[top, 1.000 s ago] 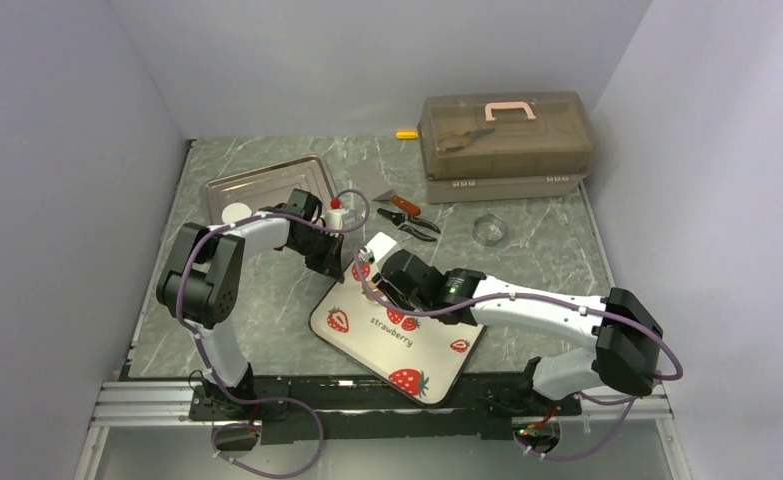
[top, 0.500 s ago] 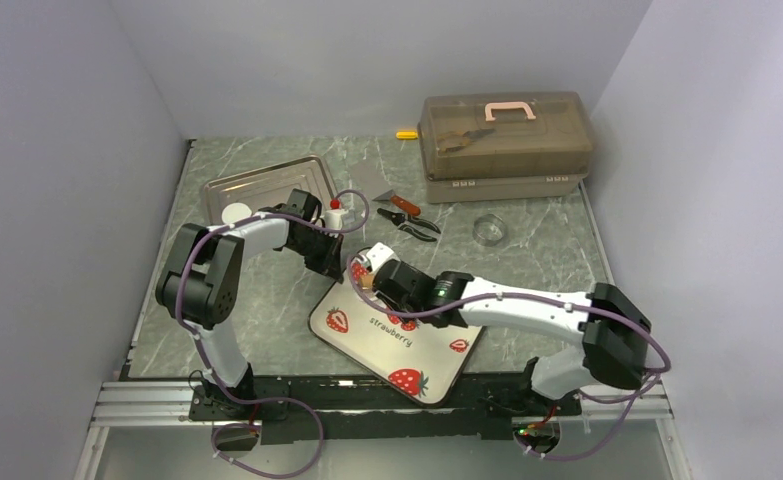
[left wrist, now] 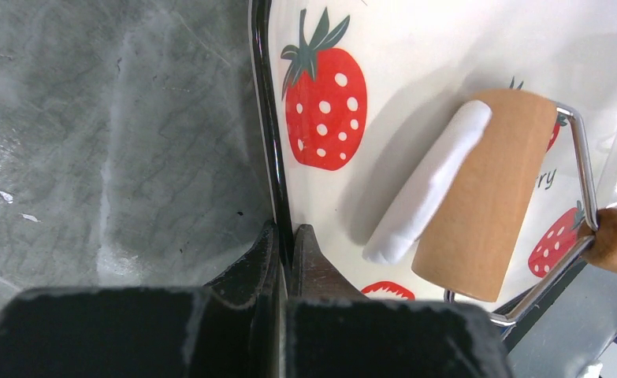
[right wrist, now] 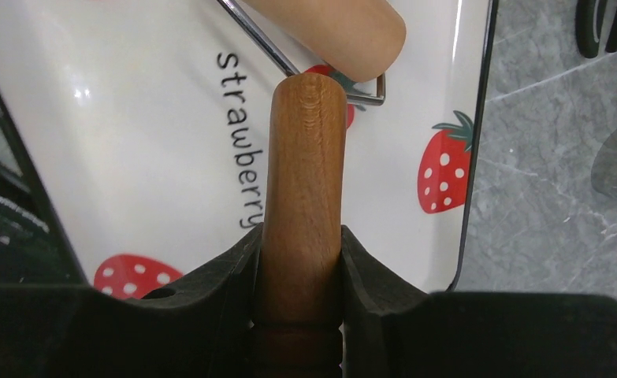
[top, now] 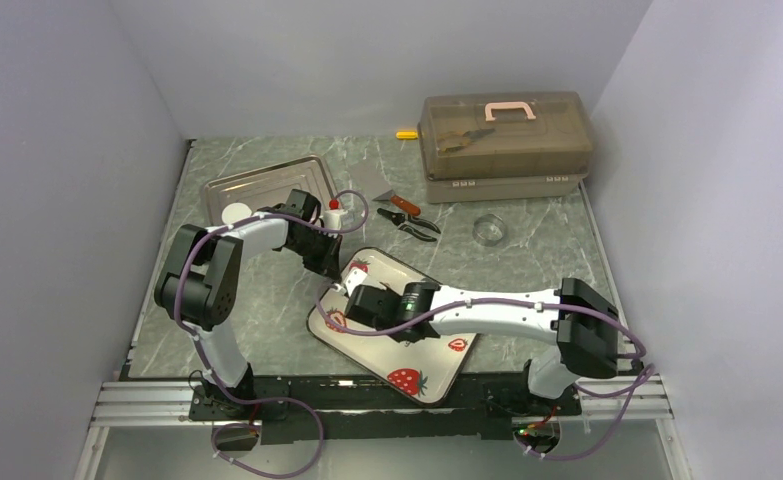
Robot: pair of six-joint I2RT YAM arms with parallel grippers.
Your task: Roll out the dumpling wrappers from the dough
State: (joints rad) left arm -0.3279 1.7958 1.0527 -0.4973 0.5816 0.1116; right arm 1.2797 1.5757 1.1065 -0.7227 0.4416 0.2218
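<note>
- Right gripper clamps the roller's wooden handle above the strawberry tray.
- Left gripper pinches that tray's black rim; bare marble tabletop lies alongside.
- Dough, a rounded white log, clings to the roller drum.

A robot test cell in a lab: plain pale grey-violet wall panels box in a grey marble-patterned surface, two white-and-black arms are bolted to an aluminium rail trailing loose purple cables, and beyond the right hand sits a translucent brown plastic toolbox with a pink handle
</note>
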